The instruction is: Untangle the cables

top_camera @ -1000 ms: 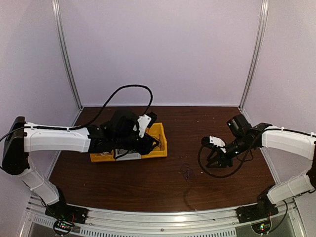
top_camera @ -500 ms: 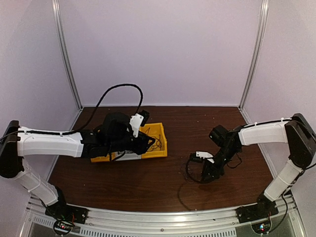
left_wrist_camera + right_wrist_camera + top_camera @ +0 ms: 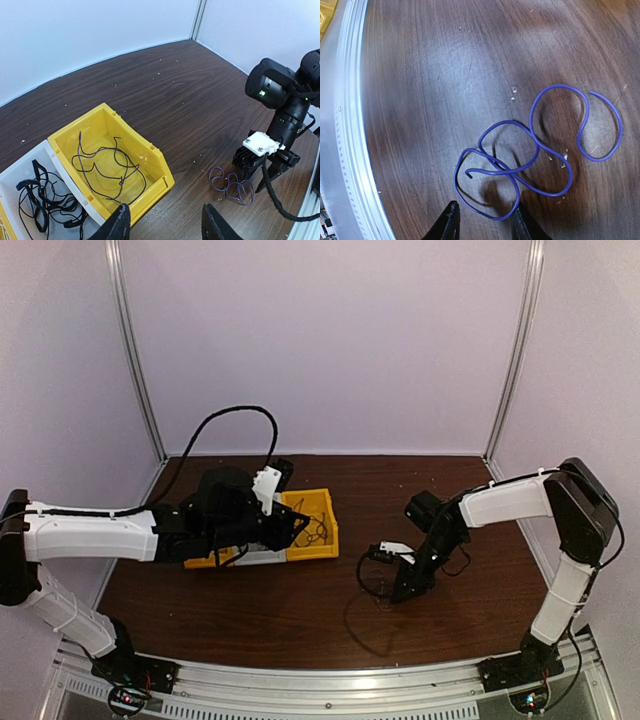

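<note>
- Right hand (image 3: 482, 224), fingers spread and pinching nothing, is swinging in from the right onto the blue cable (image 3: 559, 86) lying loose on the table (image 3: 420, 75).
- A pickup is looking close.

Right gripper (image 3: 485, 220) has swung in from the table's far right side and dropped low, its parted fingertips now just short of the dark blue cable (image 3: 559, 86). Left gripper (image 3: 165, 222) has drawn back, uncovering more of the yellow bin (image 3: 155, 192) just ahead of it.
</note>
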You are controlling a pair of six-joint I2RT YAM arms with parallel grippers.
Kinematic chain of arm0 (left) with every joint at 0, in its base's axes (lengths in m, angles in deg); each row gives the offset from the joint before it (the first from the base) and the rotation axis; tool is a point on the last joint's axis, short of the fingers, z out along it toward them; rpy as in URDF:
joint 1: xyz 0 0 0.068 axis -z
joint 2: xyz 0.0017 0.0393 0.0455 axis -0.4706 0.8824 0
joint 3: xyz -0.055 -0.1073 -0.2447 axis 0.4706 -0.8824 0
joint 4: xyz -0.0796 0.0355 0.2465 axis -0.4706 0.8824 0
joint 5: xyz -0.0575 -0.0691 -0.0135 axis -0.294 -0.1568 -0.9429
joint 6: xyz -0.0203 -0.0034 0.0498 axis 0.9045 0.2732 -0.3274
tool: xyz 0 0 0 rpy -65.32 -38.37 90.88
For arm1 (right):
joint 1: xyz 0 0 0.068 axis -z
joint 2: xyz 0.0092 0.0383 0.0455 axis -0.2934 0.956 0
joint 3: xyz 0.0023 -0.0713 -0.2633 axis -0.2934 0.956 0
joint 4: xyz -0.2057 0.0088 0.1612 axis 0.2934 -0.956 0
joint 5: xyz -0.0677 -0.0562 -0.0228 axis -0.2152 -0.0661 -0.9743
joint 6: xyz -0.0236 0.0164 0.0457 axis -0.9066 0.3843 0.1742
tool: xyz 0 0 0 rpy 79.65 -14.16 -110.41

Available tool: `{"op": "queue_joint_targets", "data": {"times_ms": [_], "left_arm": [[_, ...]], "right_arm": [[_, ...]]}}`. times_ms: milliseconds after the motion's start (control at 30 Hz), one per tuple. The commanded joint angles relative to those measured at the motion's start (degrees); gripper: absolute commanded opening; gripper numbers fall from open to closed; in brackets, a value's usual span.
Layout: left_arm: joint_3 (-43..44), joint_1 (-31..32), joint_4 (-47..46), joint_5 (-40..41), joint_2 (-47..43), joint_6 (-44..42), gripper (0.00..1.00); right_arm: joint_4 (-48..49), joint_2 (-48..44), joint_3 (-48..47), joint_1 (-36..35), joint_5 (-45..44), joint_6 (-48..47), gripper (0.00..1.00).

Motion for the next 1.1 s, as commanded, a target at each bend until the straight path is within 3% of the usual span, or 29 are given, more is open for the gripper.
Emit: {"op": "queue_joint_targets", "data": {"times_ms": [0,67,200,300,567,767,1067], "left_arm": [[-0.80,-0.24,-2.65,1.16,-2.06,0.84,0.50],[-0.66,-0.23,-2.42,1.16,-1.96,0.60,0.50],[-0.97,-0.22,-3.40,0.65,-1.35,1.00,0.50],[-1.00,-0.24,-5.77,-2.06,0.03,-0.05,0.50],[-0.34,-0.24,-9.30,-6.00,3.32,-0.94,0.50],[-4.10,1.04,-23.56,-21.31,6.36,-2.19,0.51],[-0.93,4.78,-28.75,-22.11,15.08,-7.32,0.52]], "right_arm": [[0.59,0.79,-0.44,-1.37,-1.06,1.52,0.35],[1.09,0.78,-0.06,-1.38,-1.69,2.01,0.32],[0.84,0.39,-0.48,-1.48,-2.26,1.98,0.08],[-0.44,-2.81,-1.73,-1.42,-2.55,1.51,0.01],[-8.09,-11.86,-7.03,-1.47,-5.19,-1.64,0.00],[-14.98,-16.68,-13.98,-1.41,-6.80,-4.14,0.00],[-17.74,-19.86,-18.00,-1.47,-2.70,-3.73,0.00]]}}
